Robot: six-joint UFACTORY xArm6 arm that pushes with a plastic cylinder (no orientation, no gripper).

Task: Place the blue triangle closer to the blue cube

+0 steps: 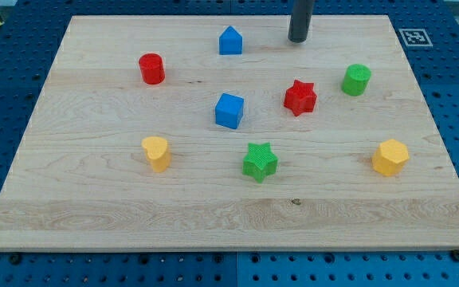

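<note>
Near the view's top edge, right of centre, my tip (298, 40) rests on the wooden board (94, 199). No fingers exist on this rod, so nothing is held; the tip touches no block.

The blue triangle (230, 41) sits to the tip's left at roughly the same height in the view, apart from it. The blue cube (229, 111) lies almost directly below the triangle, toward the view's bottom, with bare board between them.

Recommended procedure, as a judgement: route the tip around to the triangle's top side, then push straight toward the view's bottom. Keep contact centred on the block's upper face to prevent it rotating or slipping sideways. Stop before the triangle strikes the cube.

Outlying blocks: red cylinder (151, 68), red star (300, 97), green cylinder (356, 80), green star (260, 162), yellow heart (156, 153), yellow hexagon (390, 157). None obstructs the push line.
</note>
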